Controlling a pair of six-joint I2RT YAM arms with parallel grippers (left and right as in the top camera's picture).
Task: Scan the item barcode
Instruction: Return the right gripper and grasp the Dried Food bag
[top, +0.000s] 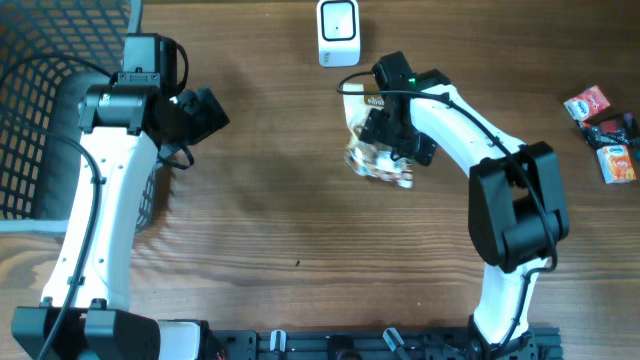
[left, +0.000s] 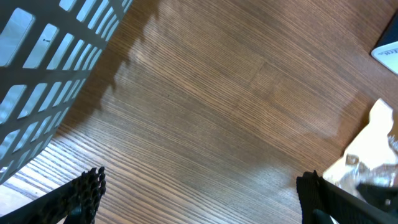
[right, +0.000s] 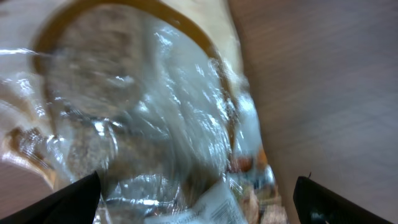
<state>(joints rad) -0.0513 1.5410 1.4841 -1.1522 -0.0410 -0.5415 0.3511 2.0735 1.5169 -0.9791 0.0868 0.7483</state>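
The right gripper (right: 196, 200) hung right over the see-through crinkly plastic bag (top: 378, 160). Its fingers were spread wide with the bag between them, and they were not squeezing it. The bag lay on the brown wooden table (top: 280, 210), just below the small white box scanner (top: 338, 32).

The bag looked slippery and soft. If the fingers closed on only a loose fold, it could slide out when lifted. It was shiny too, so the light could hide the barcode. I could not see which side the barcode was on.

Inside the bag was brown, grainy round food. The grey plastic basket (top: 40, 120) sat far left, and nothing showed inside it. The left gripper (left: 199, 199) was wide open and held nothing.
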